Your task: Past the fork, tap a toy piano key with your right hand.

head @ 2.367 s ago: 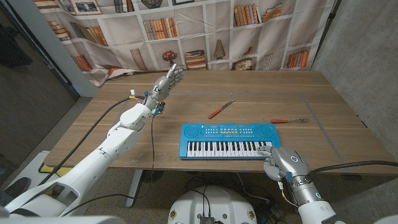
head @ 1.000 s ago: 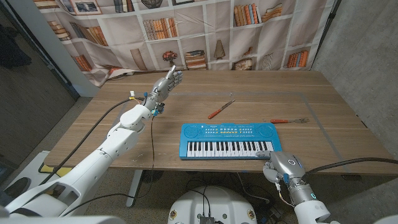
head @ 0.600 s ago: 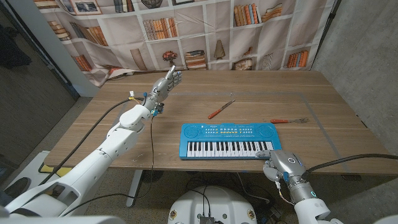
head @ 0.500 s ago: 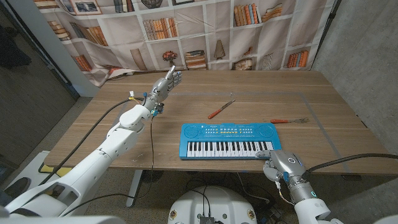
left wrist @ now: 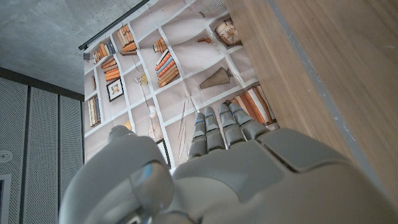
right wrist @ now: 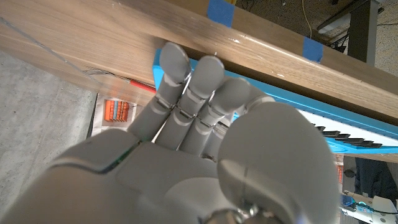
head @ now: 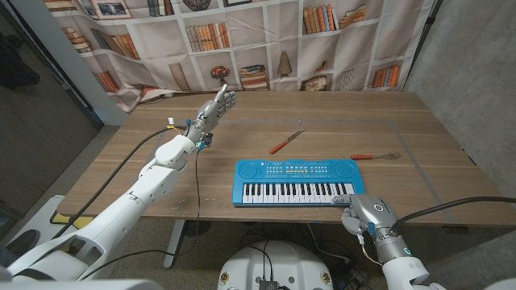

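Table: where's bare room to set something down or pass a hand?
Bare wood runs between the left hand and the knife, and left of the piano. The far right corner beyond the fork is bare too. It is tight at the near edge, where the right hand sits by the piano's right end.

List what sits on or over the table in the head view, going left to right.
Left hand → red-handled knife → blue toy piano → right hand at the near edge → fork.
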You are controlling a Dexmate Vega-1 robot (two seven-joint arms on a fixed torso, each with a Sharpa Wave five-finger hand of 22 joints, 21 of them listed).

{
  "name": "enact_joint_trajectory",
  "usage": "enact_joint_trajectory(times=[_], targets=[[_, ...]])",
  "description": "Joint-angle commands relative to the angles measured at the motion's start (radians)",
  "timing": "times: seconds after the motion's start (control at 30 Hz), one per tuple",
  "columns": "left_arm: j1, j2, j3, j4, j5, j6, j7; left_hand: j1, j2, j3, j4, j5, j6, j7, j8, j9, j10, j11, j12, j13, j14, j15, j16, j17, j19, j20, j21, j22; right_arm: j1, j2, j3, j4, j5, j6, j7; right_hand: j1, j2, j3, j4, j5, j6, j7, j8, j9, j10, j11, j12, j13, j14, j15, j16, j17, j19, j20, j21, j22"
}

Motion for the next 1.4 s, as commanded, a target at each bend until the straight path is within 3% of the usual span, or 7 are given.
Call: enact_joint_trajectory(times=[0.03,0.67,1.0,1.17,1.4], targets=[[0.002,0.002,-0.005,-0.004,-0.003,-0.002,0.004,0.009,0.002,-0.009,0.002,-0.005,0.010,0.002,-0.006,0.004,0.007,-0.003,-0.005,0.003,0.008,0.000,-0.003,0.003,0.006,-0.002,-0.001,0.001,0.024,-0.007,-0.026,0.005,-0.006,-0.009,-0.035,0.002,0.011,0.001,0.000,-0.004,-0.020,0.000,-0.003,-0.001,-0.004,0.001,-0.010,0.001,0.003,-0.004,-0.001,0.000,-0.007,0.001,0.018,-0.005],[-0.012,-0.007,0.003,0.018,-0.011,-0.004,-0.022,0.012,0.003,-0.011,0.002,-0.006,0.010,0.001,-0.007,0.005,0.009,-0.004,-0.006,0.003,0.010,-0.001,-0.003,0.003,0.008,-0.001,-0.005,0.001,0.012,0.011,-0.034,-0.004,-0.031,-0.001,-0.118,0.009,0.011,-0.001,0.000,-0.007,-0.036,0.000,0.001,0.000,-0.002,0.001,-0.018,0.004,0.002,-0.004,-0.005,-0.020,-0.027,0.001,0.051,-0.033],[-0.018,0.002,0.000,0.021,-0.011,-0.002,-0.030,0.013,0.004,-0.012,0.002,-0.008,0.012,0.002,-0.007,0.005,0.009,-0.005,-0.007,0.003,0.010,-0.001,-0.004,0.003,0.007,-0.001,-0.008,0.001,0.003,0.041,-0.009,0.000,0.004,0.042,-0.162,0.011,0.011,0.000,0.001,-0.008,-0.042,0.000,0.000,-0.001,-0.003,0.001,-0.022,0.003,-0.001,-0.004,-0.003,-0.022,-0.038,0.001,0.062,-0.047],[-0.024,0.005,0.004,0.030,-0.013,-0.001,-0.048,0.014,0.004,-0.012,0.002,-0.008,0.012,0.002,-0.008,0.005,0.009,-0.004,-0.007,0.003,0.010,0.000,-0.004,0.003,0.007,0.000,-0.008,0.001,-0.017,0.067,0.043,0.007,0.088,0.114,-0.208,0.012,0.011,-0.002,0.001,-0.011,-0.043,0.000,0.000,-0.001,-0.003,0.001,-0.020,0.008,-0.001,-0.004,-0.001,-0.022,-0.038,0.001,0.073,-0.058],[-0.020,0.017,-0.003,0.020,-0.012,-0.004,-0.050,0.015,0.005,-0.013,0.003,-0.009,0.011,0.001,-0.008,0.005,0.010,-0.004,-0.007,0.003,0.010,-0.001,-0.004,0.003,0.009,0.000,-0.010,0.001,-0.015,0.096,0.063,0.021,0.107,0.149,-0.250,0.013,0.012,-0.003,0.001,-0.017,-0.048,0.000,0.000,-0.001,-0.006,0.001,-0.025,0.007,-0.004,-0.004,-0.006,-0.034,-0.042,0.001,0.093,-0.071]])
